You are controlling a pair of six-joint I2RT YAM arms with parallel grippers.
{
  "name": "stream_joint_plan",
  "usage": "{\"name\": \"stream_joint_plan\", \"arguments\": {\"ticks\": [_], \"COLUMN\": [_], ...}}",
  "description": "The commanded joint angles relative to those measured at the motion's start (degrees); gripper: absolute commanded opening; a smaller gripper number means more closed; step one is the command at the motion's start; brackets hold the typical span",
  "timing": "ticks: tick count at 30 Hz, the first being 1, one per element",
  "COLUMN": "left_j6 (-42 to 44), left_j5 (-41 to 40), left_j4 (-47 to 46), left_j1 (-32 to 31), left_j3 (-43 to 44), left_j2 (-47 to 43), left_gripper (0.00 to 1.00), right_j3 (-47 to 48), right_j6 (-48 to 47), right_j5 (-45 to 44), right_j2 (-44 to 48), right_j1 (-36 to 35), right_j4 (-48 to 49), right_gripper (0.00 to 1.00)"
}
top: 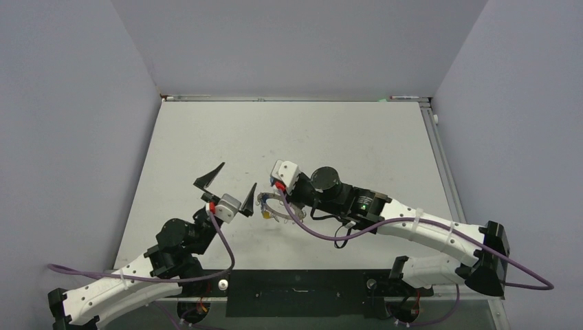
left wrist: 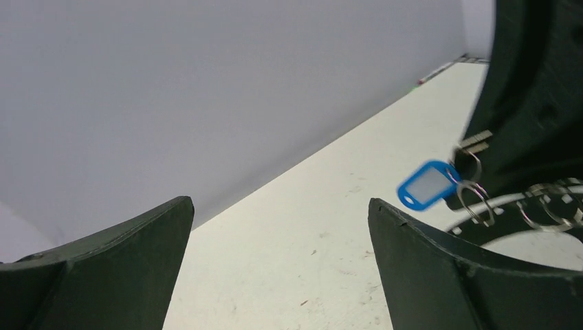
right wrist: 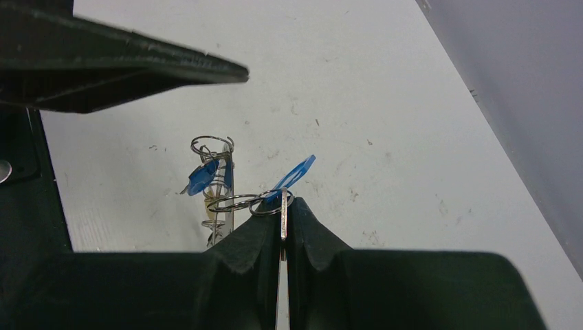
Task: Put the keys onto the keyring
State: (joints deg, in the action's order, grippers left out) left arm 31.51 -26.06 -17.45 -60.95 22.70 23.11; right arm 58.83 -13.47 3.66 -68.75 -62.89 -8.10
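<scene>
The right gripper is over the middle of the white table, a little toward the near edge. Its two black fingers are pressed together on a thin flat silver key, held on edge so only its narrow side faces the wrist camera. A small split ring hangs at the key's head, and a blue tag with a pale window sticks out from it, tilted upward. Just left of the pinched key hangs the keyring, a thin grey wire loop with a wavy, beaded outline. It is turned nearly edge-on to the right wrist camera and lies as a small oval in the overhead view. More small rings hang on it, with a second blue tag and a yellowish tag lower down. I cannot tell whether the loop's lower edge touches the table or hangs free. The left gripper sits just left of the keyring. Its fingers are spread wide with nothing between them, and its right finger is close beside the loop but apart from it.
</scene>
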Motion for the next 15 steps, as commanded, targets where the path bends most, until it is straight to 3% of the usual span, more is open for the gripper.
{"name": "stream_joint_plan", "arguments": {"ticks": [1, 15], "left_j6": [-2.12, 0.31], "left_j5": [-13.60, -17.11], "left_j4": [-8.94, -12.52], "left_j1": [2.13, 5.87], "left_j3": [1.64, -0.68], "left_j2": [0.06, -3.50], "left_gripper": [0.96, 0.96], "right_j3": [3.27, 11.78], "right_j6": [0.77, 8.77], "right_j5": [-3.43, -12.45], "right_j2": [-3.83, -22.79], "right_j1": [-2.19, -5.05], "right_j4": [6.83, 13.96], "right_gripper": [0.05, 0.05]}}
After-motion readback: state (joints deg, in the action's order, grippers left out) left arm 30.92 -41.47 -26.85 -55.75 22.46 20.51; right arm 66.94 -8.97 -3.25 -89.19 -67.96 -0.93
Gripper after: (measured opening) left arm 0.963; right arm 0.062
